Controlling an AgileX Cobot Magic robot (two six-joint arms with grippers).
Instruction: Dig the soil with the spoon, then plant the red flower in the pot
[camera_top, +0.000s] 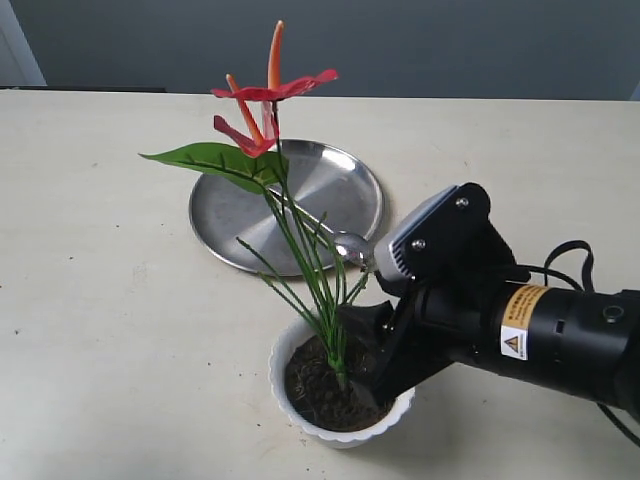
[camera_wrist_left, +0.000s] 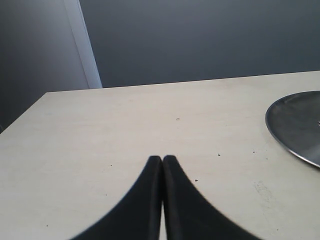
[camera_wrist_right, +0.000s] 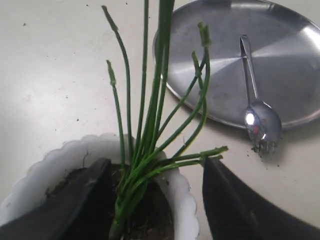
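Red flower (camera_top: 268, 105) stands upright in the pot (camera_top: 340, 430), long axis approx vertical w/ a slight lean toward the far side of the table (camera_top: 90, 300). Its thin green grass-like stems (camera_wrist_right: 150, 115) fan upward out of the soil (camera_top: 325, 392); broad green leaf (camera_top: 215, 160) juts out sideways to the left in the exterior view, orange spikes point up. Petals glossy, heart-shaped.

Pot: small, round, white plastic, scalloped rim, sits near the front edge of the table, just in front of the plate (camera_top: 300, 195). Soil inside is dark brown, fibrous, crumbly.

Spoon (camera_wrist_right: 257, 112): shiny steel, thin straight handle lying on the plate, oval bowl hanging over the plate rim onto the table, bits of soil stuck at its tip. Handle points toward plate centre. Plate is flat, round, brushed steel.

Right gripper (camera_wrist_right: 155, 200) is at the pot w/ jaws spread wide, one dark finger on each side of the stem base, one finger over the soil, the other outside the rim; not closed on anything.

Left gripper (camera_wrist_left: 162, 165) hovers over bare table, fingers pressed together, nothing between them.
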